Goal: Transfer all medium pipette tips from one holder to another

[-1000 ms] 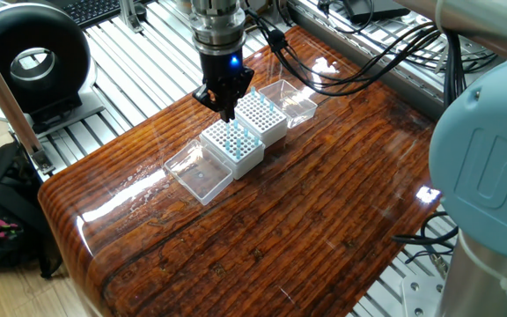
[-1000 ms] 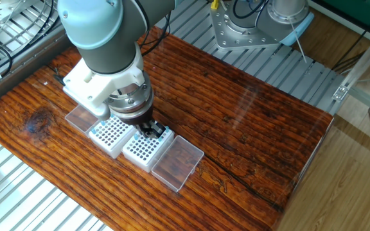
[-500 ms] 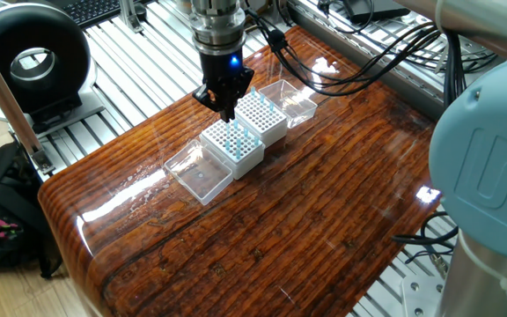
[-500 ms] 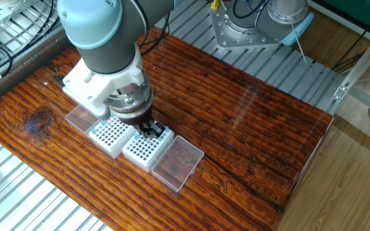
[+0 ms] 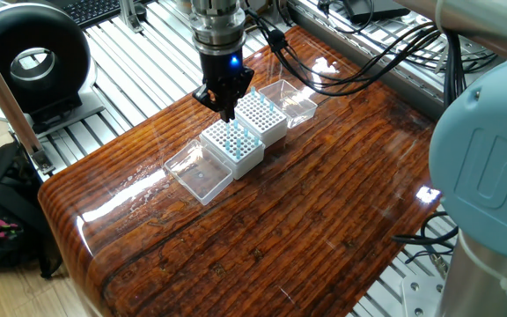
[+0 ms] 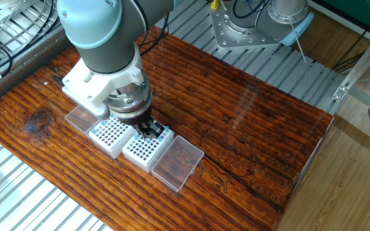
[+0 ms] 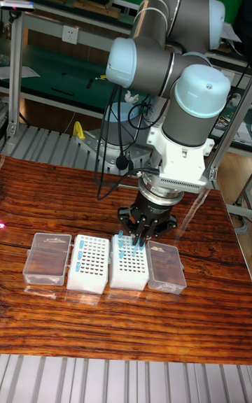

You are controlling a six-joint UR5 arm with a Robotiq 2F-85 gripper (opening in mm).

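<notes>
Two white grid holders stand side by side on the wooden table. The nearer holder (image 5: 233, 145) (image 6: 148, 147) (image 7: 130, 264) carries several medium pipette tips (image 5: 236, 136) (image 7: 130, 249), light-blue and upright. The second holder (image 5: 263, 114) (image 6: 111, 136) (image 7: 89, 263) shows mostly bare holes, with a few blue tips at one edge (image 6: 94, 131). My gripper (image 5: 227, 111) (image 6: 151, 129) (image 7: 138, 239) points straight down over the back edge of the tip-filled holder, its fingertips drawn together just above the tips. Whether a tip sits between them is too small to make out.
A clear plastic lid lies flat beside each holder's outer end (image 5: 199, 173) (image 5: 290, 99) (image 7: 47, 257) (image 7: 166, 265). Black cables (image 5: 341, 70) hang behind the arm. A black ring-shaped device (image 5: 29, 57) stands off the table's left side.
</notes>
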